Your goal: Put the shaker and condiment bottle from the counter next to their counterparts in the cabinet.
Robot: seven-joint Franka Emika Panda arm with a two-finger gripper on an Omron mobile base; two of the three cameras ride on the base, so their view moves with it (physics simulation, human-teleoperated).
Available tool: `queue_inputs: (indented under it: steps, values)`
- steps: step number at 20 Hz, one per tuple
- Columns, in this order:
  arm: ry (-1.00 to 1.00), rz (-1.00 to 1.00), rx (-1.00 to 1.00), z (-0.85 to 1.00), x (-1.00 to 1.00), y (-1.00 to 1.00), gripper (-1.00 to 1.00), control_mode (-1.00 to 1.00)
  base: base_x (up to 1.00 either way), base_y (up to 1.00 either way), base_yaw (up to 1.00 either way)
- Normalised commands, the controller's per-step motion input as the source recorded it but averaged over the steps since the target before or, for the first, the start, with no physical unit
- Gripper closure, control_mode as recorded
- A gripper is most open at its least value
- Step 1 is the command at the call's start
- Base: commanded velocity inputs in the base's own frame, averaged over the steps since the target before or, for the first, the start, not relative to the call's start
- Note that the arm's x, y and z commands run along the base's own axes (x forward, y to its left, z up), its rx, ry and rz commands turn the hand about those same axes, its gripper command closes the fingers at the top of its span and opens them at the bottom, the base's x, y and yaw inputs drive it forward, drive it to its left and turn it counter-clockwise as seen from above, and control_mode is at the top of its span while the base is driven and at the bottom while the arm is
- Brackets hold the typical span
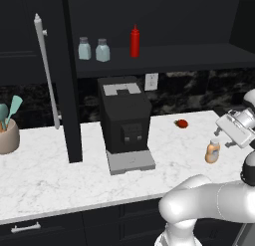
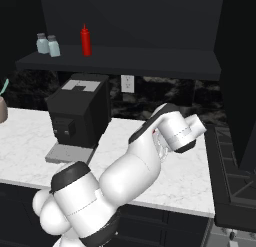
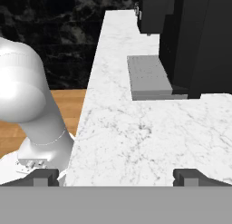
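the hand (image 3: 116, 177) hung released, fingers spread wide over bare marble, grasping nothing. the condiment bottle (image 1: 212, 152) stood upright on the surface (image 1: 50, 175) at the right, just beside the arm's wrist, with a small red fruit (image 1: 182, 123) farther back. a black coffee machine (image 1: 124, 121) sat mid-surface below the cabinet shelf (image 1: 164, 58), where two shakers (image 1: 93, 49) and a red squeeze bottle (image 1: 135, 41) stood; a utensil jar (image 1: 8, 134) was far left.

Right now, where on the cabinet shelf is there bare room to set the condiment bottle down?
The cabinet shelf lies bare to the right of the red squeeze bottle. Left of it, two shakers stand close together near the door, with a narrow gap between them and the red bottle. The condiment bottle stands on the counter.
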Motion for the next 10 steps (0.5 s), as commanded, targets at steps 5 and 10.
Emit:
queue_inputs:
  steps: [5,10]
  values:
    - [0.03,0.00,0.00,-0.11,0.13,-0.01,-1.00,-1.00,0.00,0.00,0.00]
    - [0.03,0.00,0.00,-0.14,0.14,-0.02,-1.00,-1.00,0.00,0.00,0.00]
